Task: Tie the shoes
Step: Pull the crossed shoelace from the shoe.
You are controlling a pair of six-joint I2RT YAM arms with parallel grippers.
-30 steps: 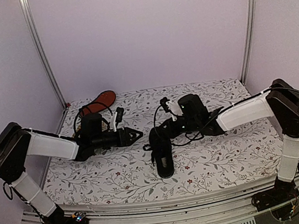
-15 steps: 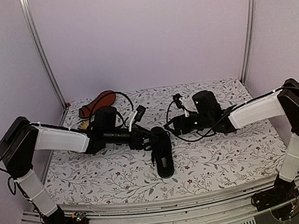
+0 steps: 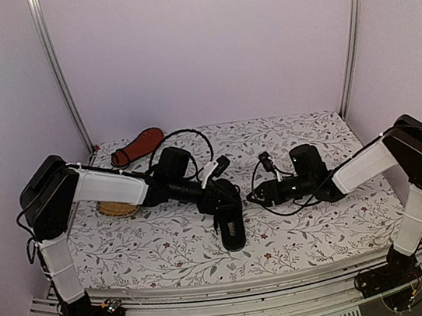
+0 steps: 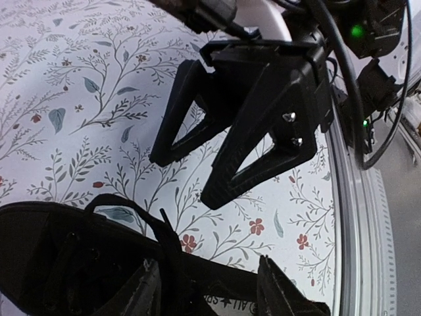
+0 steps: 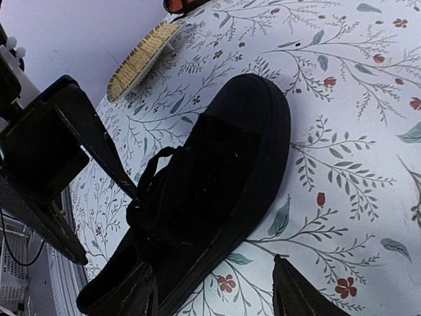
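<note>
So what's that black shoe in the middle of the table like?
The black shoe is a small low-top, canvas by the look, with a rounded toe. It stands upright on its sole near the middle of the flowered tablecloth. Its thin black laces lie bunched over the tongue, one loop standing up. The left pincer, jaws apart, hangs over the laces; whether it touches the shoe I cannot tell.
</note>
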